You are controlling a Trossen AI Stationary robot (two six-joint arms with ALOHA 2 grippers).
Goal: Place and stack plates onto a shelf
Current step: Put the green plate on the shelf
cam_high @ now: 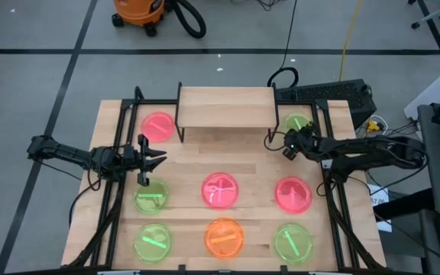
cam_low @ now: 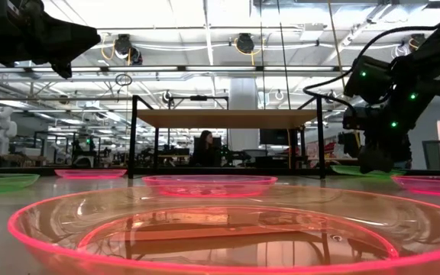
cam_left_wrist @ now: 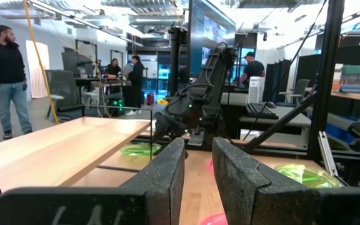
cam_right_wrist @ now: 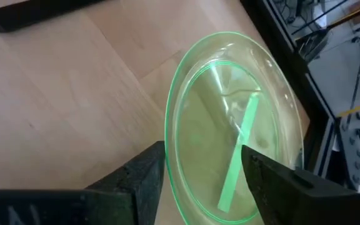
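Beside the low light-wood shelf (cam_high: 226, 106), right gripper (cam_high: 290, 143) jaws wide, straddling translucent neon-green plastic plate (cam_right_wrist: 233, 159) rim, nothing held. Pick-up step; next close, lift onto shelf.

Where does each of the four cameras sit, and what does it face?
High: overhead, straight down on the table, both arms showing.
Low: table height, level across plates toward the shelf.
Left wrist: past the left gripper toward the right arm.
Right wrist: down past the right gripper onto a green plate.
Shared: high and right wrist views both show that green plate.
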